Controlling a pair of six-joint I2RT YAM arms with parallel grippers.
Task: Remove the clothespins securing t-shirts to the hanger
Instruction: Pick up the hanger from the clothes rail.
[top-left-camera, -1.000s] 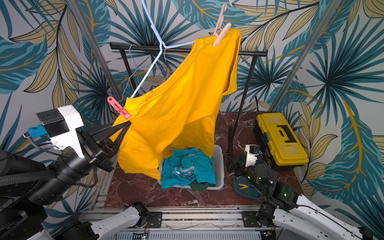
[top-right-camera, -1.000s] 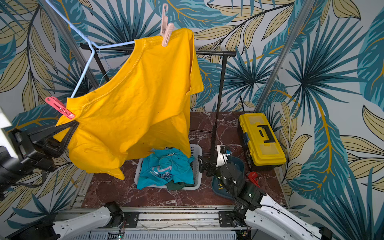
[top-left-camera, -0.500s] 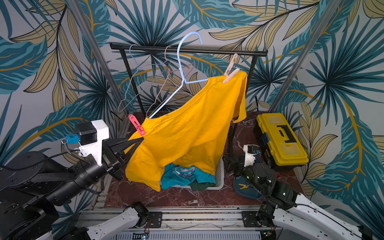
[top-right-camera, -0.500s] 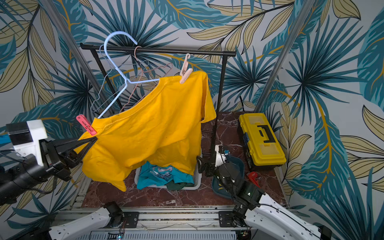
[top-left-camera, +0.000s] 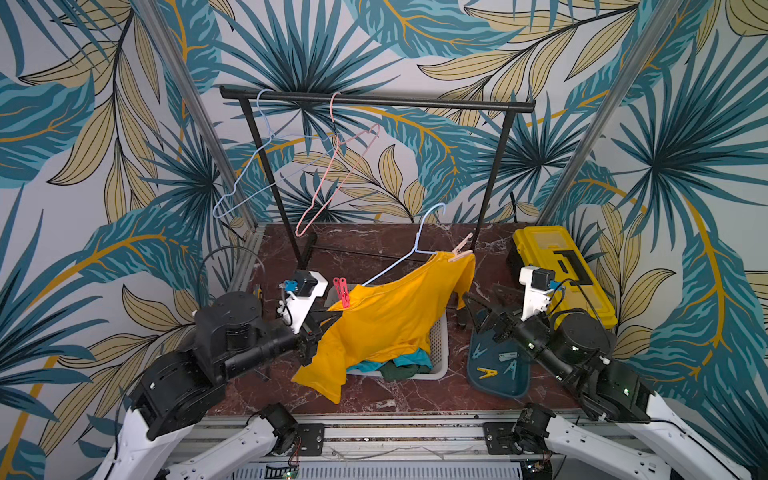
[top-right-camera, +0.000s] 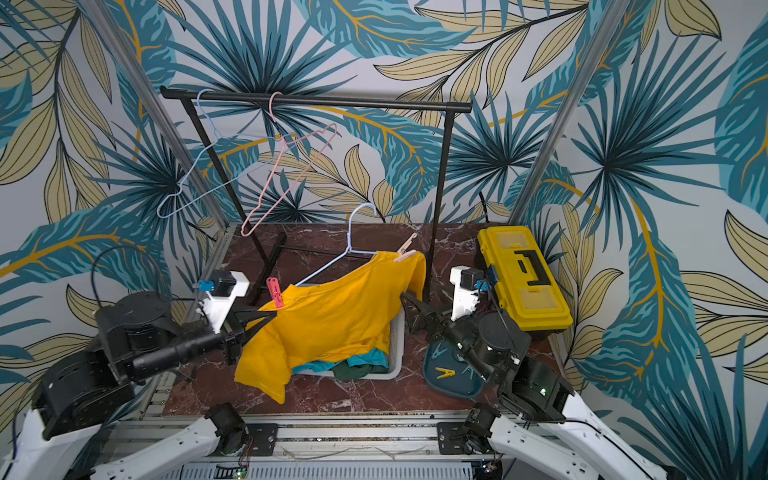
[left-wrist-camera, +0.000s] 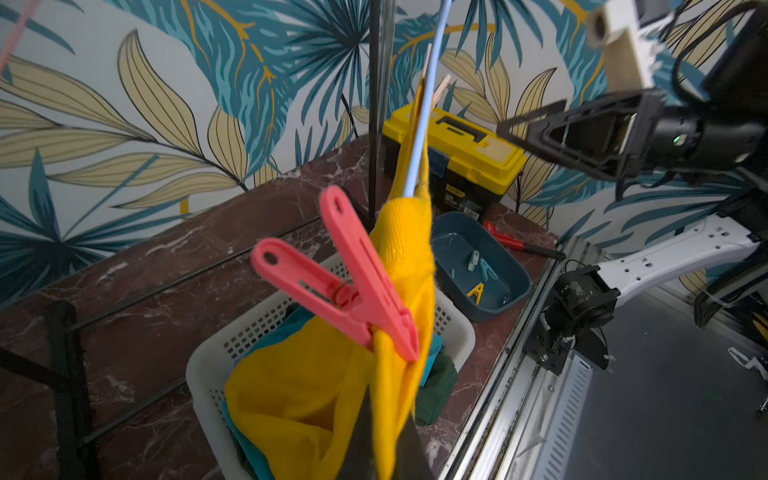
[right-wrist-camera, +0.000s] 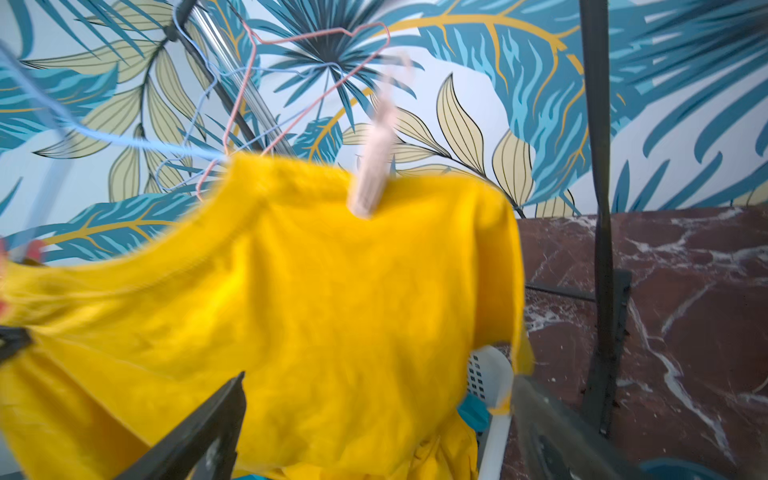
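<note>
Shirt (top-left-camera: 386, 320), yellow, hangs pinned on a blue hanger (left-wrist-camera: 422, 124). Left hand (top-left-camera: 332, 320) clenches its shoulder just under the pink pin (top-left-camera: 341, 291); right hand (top-left-camera: 473, 311), released and empty, hovers short of the peach pin (top-left-camera: 460, 251).

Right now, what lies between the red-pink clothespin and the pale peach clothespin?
The yellow t-shirt's neckline and the blue hanger's exposed wire, in both top views.

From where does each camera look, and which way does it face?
Top views: high over the robot, looking down at the yellow t-shirt; left gripper and right gripper show.
Left wrist: on the left arm, facing the red-pink clothespin; both grippers show.
Right wrist: on the right arm, facing the peach clothespin; its open fingers show.
Shared: every view shows the t-shirt.
</note>
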